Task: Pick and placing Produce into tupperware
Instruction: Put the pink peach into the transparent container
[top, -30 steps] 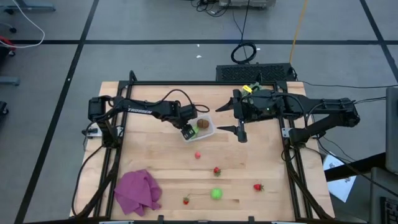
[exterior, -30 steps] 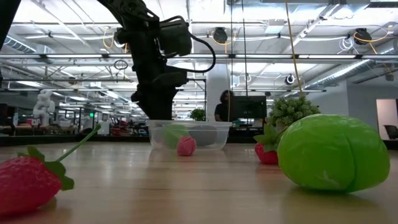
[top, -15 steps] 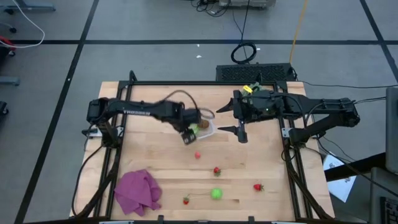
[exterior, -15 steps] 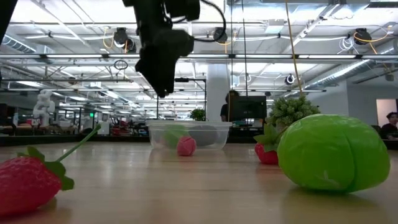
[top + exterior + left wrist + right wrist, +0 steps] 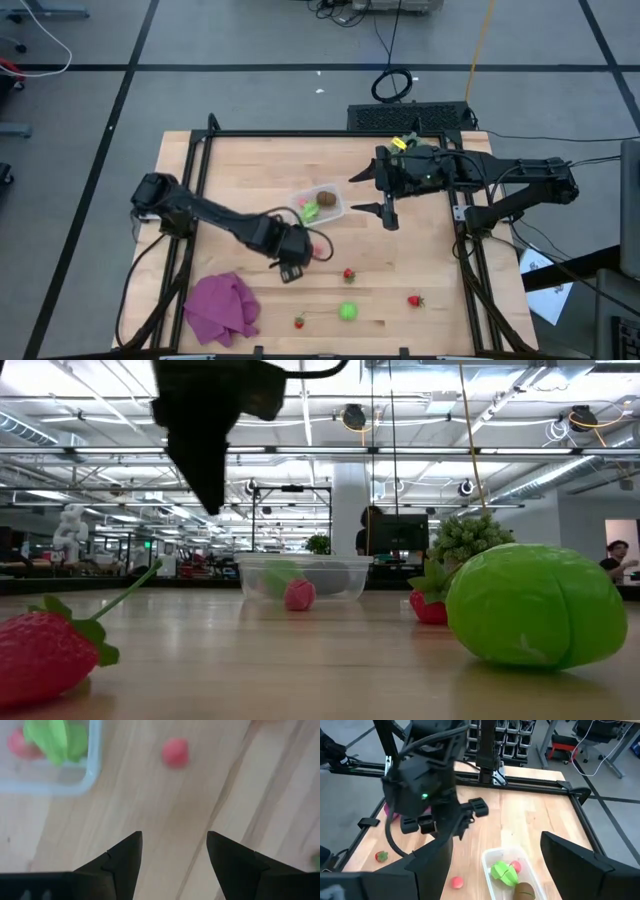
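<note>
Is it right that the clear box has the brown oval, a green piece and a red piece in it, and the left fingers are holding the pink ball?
Not quite. The left fingers are open and hold nothing; the left wrist view shows the pink ball lying on the table ahead of them. The clear box does hold the brown oval, green piece and red piece.

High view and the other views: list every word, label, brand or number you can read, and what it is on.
None can be read in any view.
Left arm: no lettering shows on it.
Papers on the floor beside the table: markings too small to read.
</note>
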